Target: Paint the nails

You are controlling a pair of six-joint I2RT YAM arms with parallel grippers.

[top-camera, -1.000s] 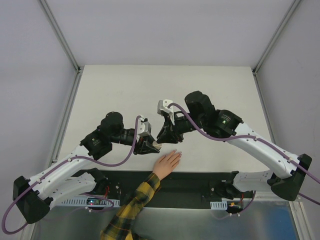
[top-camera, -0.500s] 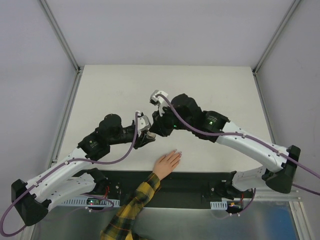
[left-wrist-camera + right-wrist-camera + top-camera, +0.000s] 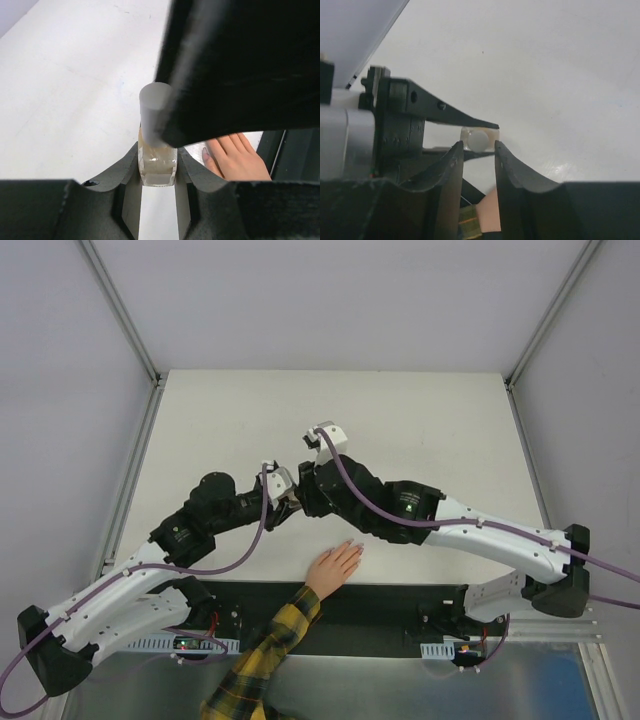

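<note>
Left gripper (image 3: pixel 288 508): reached in from the left to the middle of the counter (image 3: pixel 420 420); its jaws were clamped on the glass body of the small beige bottle (image 3: pixel 158 167), one on each side.
Small beige bottle: was held in the air between those jaws, roughly on its side, with its pale round cap (image 3: pixel 154 112) toward the right gripper.
Right gripper (image 3: pixel 305 498): met the left one from the right, at the cap end of the bottle. In the right wrist view its jaws stood slightly apart with the cap showing in the gap between them (image 3: pixel 479 147); I cannot tell whether they pressed on the cap.
Hand (image 3: pixel 335 567): lay flat, palm down, at the near edge of the counter, just near of both grippers, fingers pointing far and right.
Nails (image 3: pixel 205 152): at the fingertips of that hand, close to the bottle but apart from it; one pale nail showed in the left wrist view, and pale nails showed in the top view too.
Sleeve (image 3: pixel 265 655): yellow-and-black plaid, running from the wrist toward the near left.
</note>
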